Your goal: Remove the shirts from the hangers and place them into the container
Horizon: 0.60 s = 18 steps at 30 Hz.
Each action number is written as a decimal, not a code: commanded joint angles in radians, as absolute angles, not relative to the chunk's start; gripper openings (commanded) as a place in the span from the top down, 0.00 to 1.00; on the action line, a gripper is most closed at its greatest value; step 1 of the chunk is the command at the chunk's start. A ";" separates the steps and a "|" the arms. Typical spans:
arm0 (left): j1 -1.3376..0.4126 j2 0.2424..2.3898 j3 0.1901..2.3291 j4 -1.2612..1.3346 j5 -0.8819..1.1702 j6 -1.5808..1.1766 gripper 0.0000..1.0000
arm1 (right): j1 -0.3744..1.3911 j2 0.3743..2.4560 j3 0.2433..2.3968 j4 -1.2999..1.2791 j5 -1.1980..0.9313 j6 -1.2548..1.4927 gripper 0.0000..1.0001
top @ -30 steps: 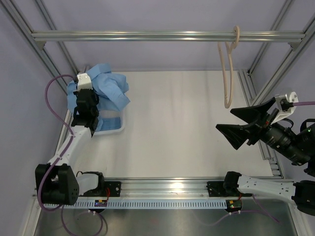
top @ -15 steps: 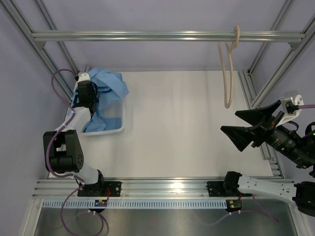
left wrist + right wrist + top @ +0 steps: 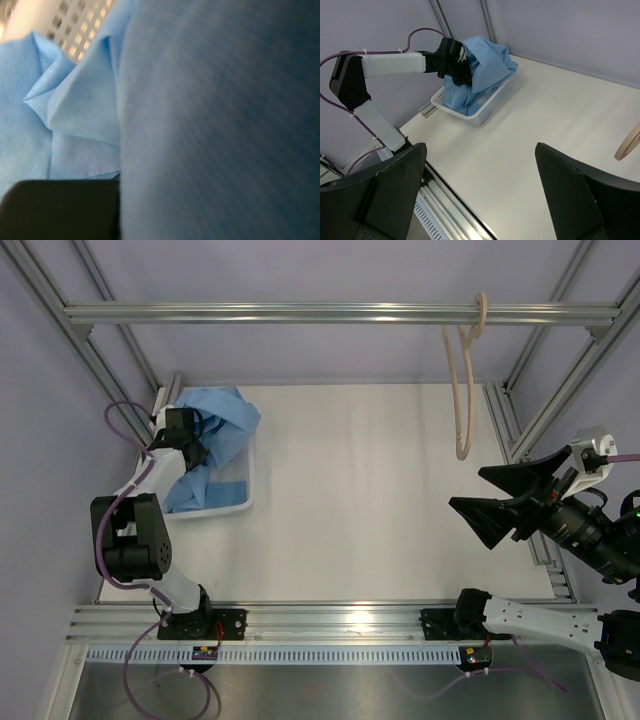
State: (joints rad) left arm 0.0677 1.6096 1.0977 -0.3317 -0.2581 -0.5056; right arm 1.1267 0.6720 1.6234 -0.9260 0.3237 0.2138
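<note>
1. The left gripper point(image 3: 188, 448) is closed on a fold of the shirt point(image 3: 225, 418), with its tips buried in the fabric.
2. The shirt lies bunched in the bin point(image 3: 236, 506) and piles above the rim at the far end.
3. The bin sits at the desk's point(image 3: 360, 500) far left corner.
4. The right gripper point(image 3: 465, 489) is spread wide and holds nothing, above the desk's right side.
5. The hanger point(image 3: 462, 390) hangs bare from the frame bar point(image 3: 300, 313).
</note>
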 commanded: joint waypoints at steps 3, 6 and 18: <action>0.072 1.598 1.137 -0.526 -0.353 -0.742 1.00 | 1.137 0.669 1.623 -0.907 0.327 0.232 0.01; 0.071 1.600 1.152 -0.560 -0.382 -0.759 1.00 | 1.137 0.669 1.620 -0.907 0.322 0.232 0.01; 0.057 1.481 1.103 -0.496 -0.359 -0.735 0.30 | 1.135 0.687 1.598 -0.885 0.316 0.224 0.00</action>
